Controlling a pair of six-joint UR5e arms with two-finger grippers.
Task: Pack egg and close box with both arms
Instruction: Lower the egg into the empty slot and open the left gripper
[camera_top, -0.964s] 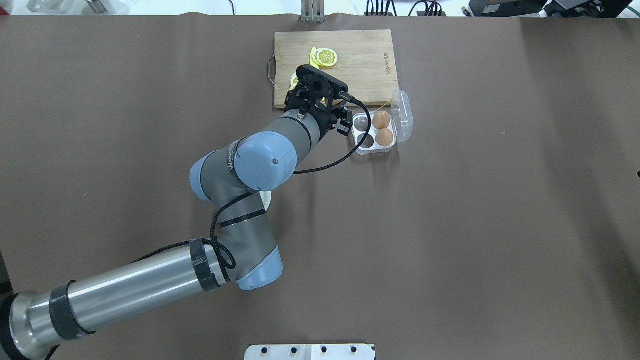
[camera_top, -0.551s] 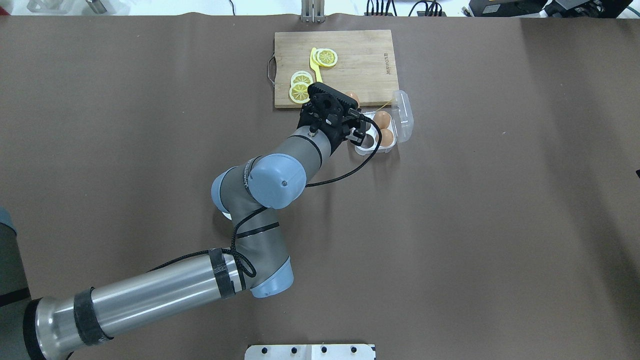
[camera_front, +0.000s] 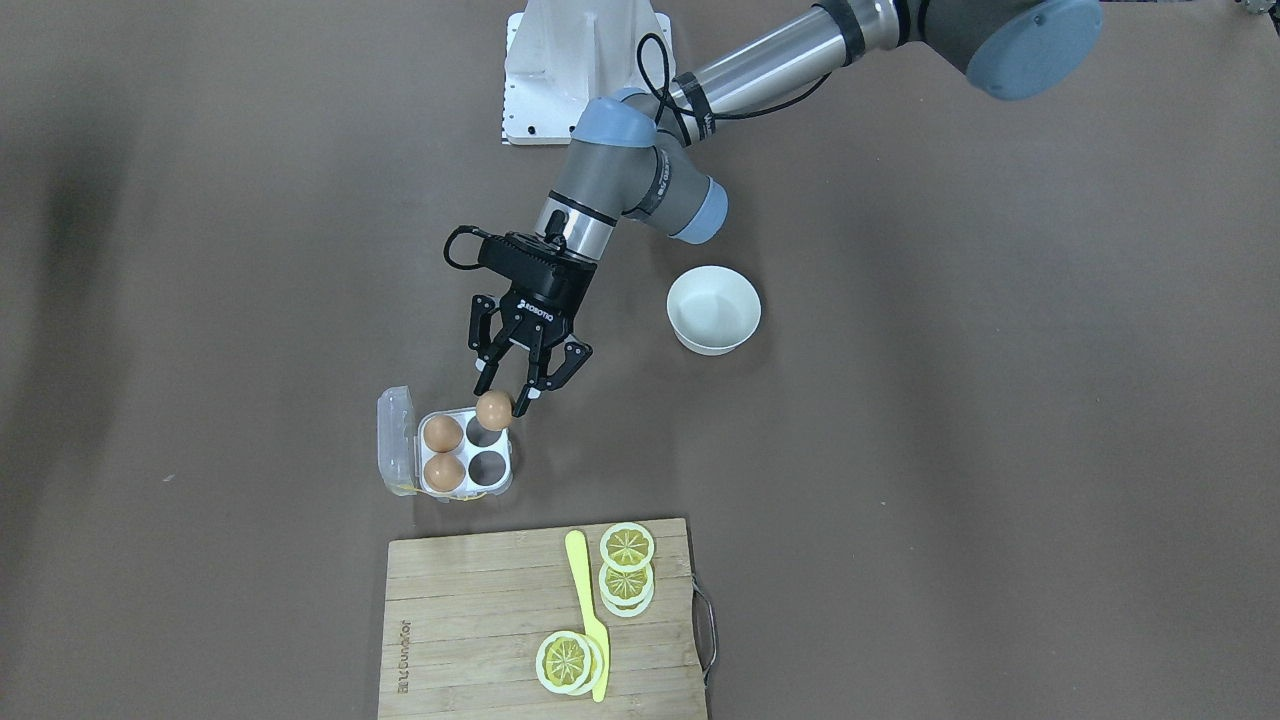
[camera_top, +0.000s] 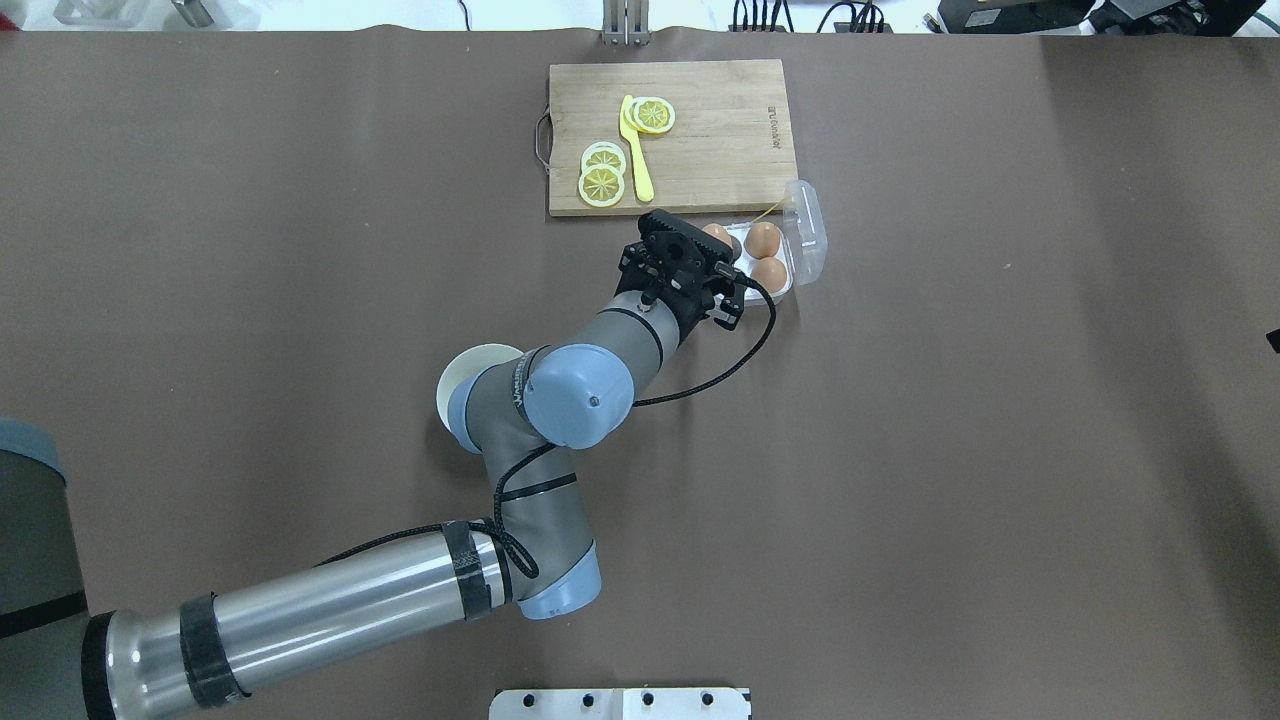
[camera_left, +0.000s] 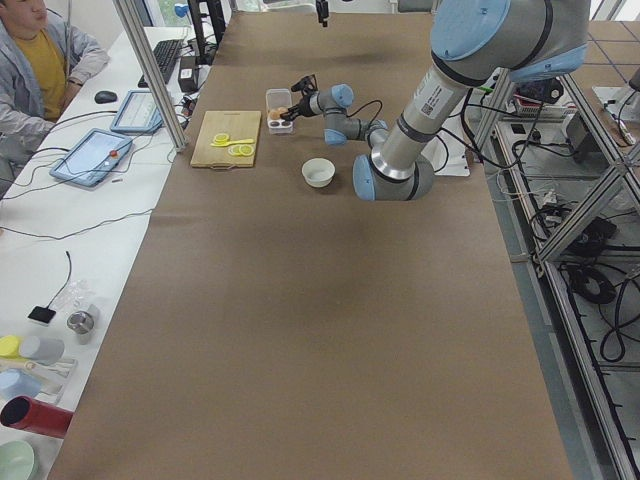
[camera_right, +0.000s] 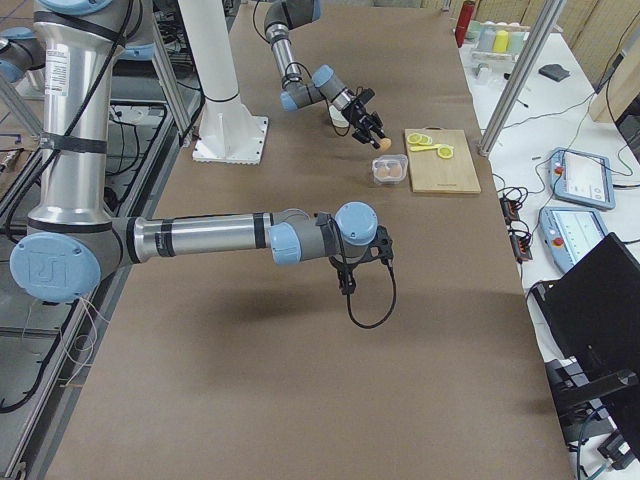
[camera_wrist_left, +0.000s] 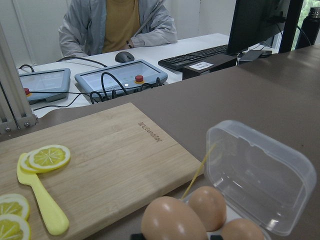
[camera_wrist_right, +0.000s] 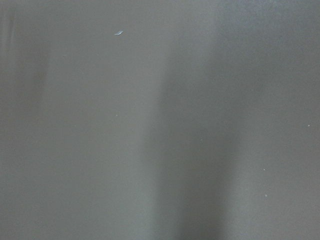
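Left end effector (camera_front: 504, 397) clamped on an egg (camera_front: 494, 410), fingers either side, holding it above the box (camera_front: 465, 487) at the cell nearest the robot on the bowl side. Egg not seated; from the wrist cam it sits low in frame w/ the other two eggs (camera_wrist_left: 207, 207) behind it. Those two fill the cells next to the lid (camera_front: 395, 438), which stands open on the hinge. Fourth cell empty. Box is on the brown surface (camera_front: 900, 450), just beside the cutting board (camera_front: 480, 620) w/ lemon slices (camera_front: 626, 547) and a yellow knife (camera_front: 585, 600). White bowl (camera_front: 713, 309) near the left arm. Right end effector (camera_right: 347, 285): seen only in the side view, over the surface well apart from the box; fingers apart.
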